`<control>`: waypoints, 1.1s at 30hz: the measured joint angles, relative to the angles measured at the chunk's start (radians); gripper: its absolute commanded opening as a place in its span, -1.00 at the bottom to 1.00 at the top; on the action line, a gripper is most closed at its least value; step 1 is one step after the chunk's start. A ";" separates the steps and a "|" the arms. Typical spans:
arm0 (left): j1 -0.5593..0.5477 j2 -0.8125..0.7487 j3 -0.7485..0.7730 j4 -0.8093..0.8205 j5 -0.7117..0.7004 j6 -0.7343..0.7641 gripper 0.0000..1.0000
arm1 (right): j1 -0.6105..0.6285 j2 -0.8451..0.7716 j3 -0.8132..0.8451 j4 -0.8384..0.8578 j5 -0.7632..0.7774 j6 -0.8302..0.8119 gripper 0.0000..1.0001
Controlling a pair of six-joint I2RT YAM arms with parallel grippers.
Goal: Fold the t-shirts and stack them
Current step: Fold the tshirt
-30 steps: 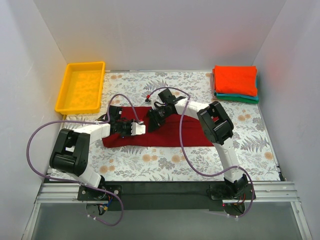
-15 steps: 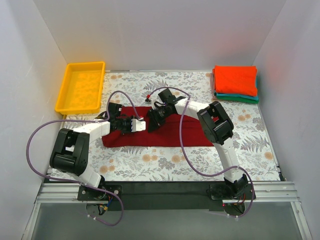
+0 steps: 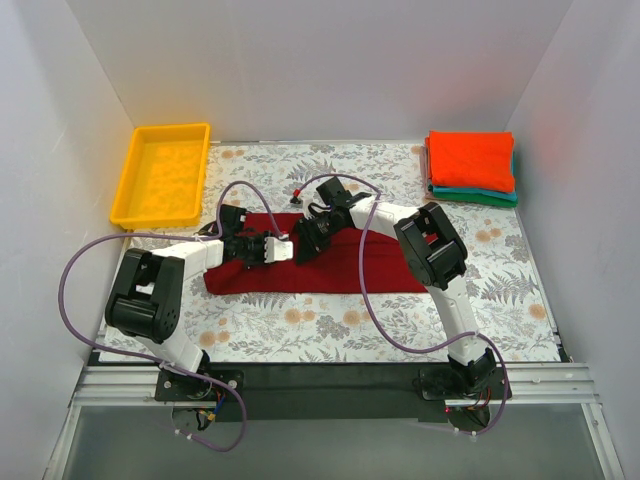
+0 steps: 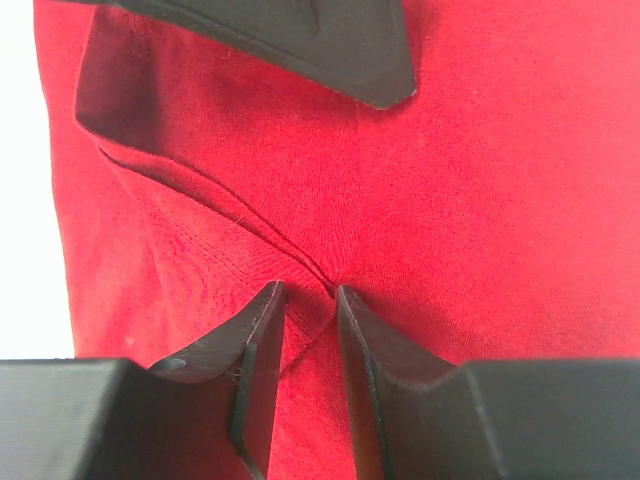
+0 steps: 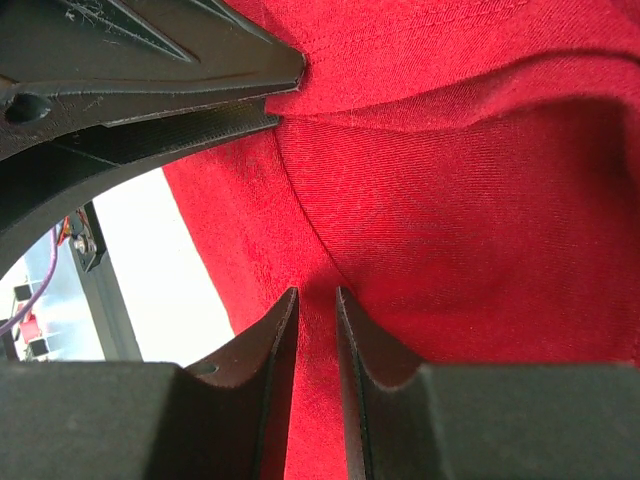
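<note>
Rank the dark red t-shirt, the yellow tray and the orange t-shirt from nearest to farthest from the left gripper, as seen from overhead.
1. dark red t-shirt: mid-table, right under the left gripper, which pinches a fold of it.
2. yellow tray: back left corner.
3. orange t-shirt: on top of the pile, back right corner.

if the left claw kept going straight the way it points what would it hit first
Likely the right claw, just ahead over the crimson t-shirt that the left claw pinches; depth is unclear.
</note>
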 measured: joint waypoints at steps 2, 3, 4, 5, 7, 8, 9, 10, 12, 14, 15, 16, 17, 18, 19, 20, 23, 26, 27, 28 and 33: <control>0.002 0.000 0.000 0.003 -0.001 -0.001 -0.55 | 0.000 0.000 0.000 0.000 0.000 0.000 -0.43; 0.003 0.000 0.000 0.004 -0.002 -0.004 -0.58 | 0.000 0.000 0.000 0.000 0.000 0.000 -0.42; 0.004 0.000 0.000 0.005 -0.003 -0.005 -0.63 | 0.000 0.000 0.000 0.000 0.000 0.000 -0.43; 0.006 0.000 0.001 0.005 -0.003 -0.006 -0.75 | 0.000 0.000 0.000 0.000 0.000 0.000 -0.42; 0.010 0.000 0.004 0.006 -0.006 -0.010 -0.91 | 0.000 0.000 0.000 0.000 0.000 0.000 -0.42; 0.012 0.000 0.007 0.006 -0.006 -0.008 -0.97 | 0.000 0.000 0.000 0.000 0.000 0.000 -0.42; 0.014 0.000 0.011 0.006 -0.006 -0.010 -1.00 | 0.000 0.000 0.000 0.000 0.000 0.001 -0.42; 0.018 0.000 0.018 0.005 -0.006 -0.011 -1.00 | 0.000 0.000 0.000 0.000 0.000 0.001 -0.42; 0.024 0.000 0.036 -0.002 -0.006 -0.014 -1.00 | 0.000 0.000 0.000 0.000 0.000 0.001 -0.42; 0.033 0.000 0.058 -0.005 -0.006 -0.023 -1.00 | 0.000 0.000 0.000 0.000 0.000 0.001 -0.42; 0.039 0.001 0.076 -0.011 -0.006 -0.032 -1.00 | 0.000 0.000 0.000 0.000 -0.001 0.002 -0.42; 0.043 0.002 0.089 -0.013 -0.006 -0.038 -1.00 | 0.000 0.000 0.000 0.000 -0.001 0.002 -0.41; 0.049 0.005 0.106 -0.013 -0.006 -0.045 -1.00 | 0.000 0.000 0.000 0.000 -0.001 0.002 -0.41; 0.055 0.008 0.124 -0.013 -0.006 -0.052 -1.00 | 0.000 0.000 0.000 0.000 -0.001 0.002 -0.41; 0.060 0.012 0.139 -0.011 -0.006 -0.058 -1.00 | 0.000 0.000 0.000 0.000 -0.002 0.002 -0.40; 0.065 0.016 0.150 -0.008 -0.006 -0.060 -1.00 | 0.000 0.000 0.000 0.000 -0.002 0.002 -0.39; 0.075 0.017 0.158 -0.008 -0.005 -0.065 -1.00 | -0.003 0.000 0.000 0.000 -0.005 0.002 -0.38; 0.077 0.017 0.158 -0.018 0.000 -0.073 -1.00 | -0.010 0.000 0.000 0.001 -0.012 0.003 -0.35; 0.077 0.016 0.158 -0.020 0.004 -0.076 -1.00 | -0.013 0.000 0.000 0.000 -0.016 0.002 -0.35; 0.077 0.016 0.157 -0.024 0.008 -0.077 -1.00 | -0.017 0.000 0.000 0.000 -0.020 0.002 -0.33; 0.074 -0.003 0.145 -0.074 0.035 -0.076 -0.98 | -0.063 -0.007 0.000 -0.001 -0.040 0.005 -0.26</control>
